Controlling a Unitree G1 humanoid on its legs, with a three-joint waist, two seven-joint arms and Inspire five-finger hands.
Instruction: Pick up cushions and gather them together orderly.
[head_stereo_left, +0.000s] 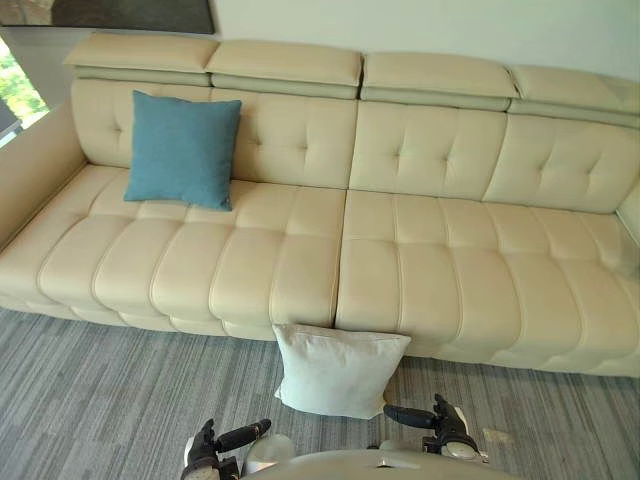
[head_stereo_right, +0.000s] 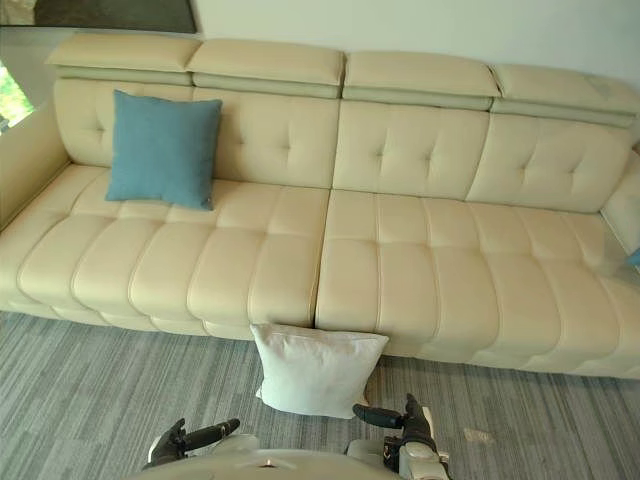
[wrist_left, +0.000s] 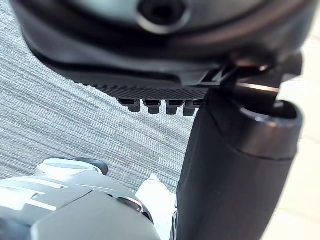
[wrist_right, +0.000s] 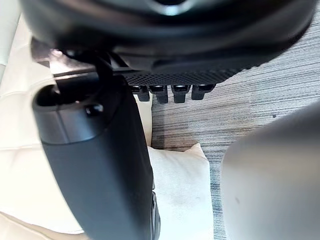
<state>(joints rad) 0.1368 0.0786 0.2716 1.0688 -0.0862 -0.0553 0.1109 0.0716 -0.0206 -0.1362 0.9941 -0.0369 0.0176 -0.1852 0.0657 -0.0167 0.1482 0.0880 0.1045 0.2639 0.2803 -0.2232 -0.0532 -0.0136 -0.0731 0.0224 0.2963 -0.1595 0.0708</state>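
Soft, even daylight fills the room, brightest near the window (head_stereo_left: 14, 92) at the far left, where the outdoor green is almost washed out. The cream sofa (head_stereo_left: 420, 250) carries a mild sheen on its seat pads, with gentle shadows in the seams and tufts. The blue cushion (head_stereo_left: 183, 148) throws only a faint shadow on the backrest. A darker band of shade lies on the grey carpet (head_stereo_left: 100, 390) under the sofa's front edge, around the white cushion (head_stereo_left: 338, 368). In the wrist views the left hand (wrist_left: 235, 175) and right hand (wrist_right: 100, 165) are dark masses with pale glossy highlights.
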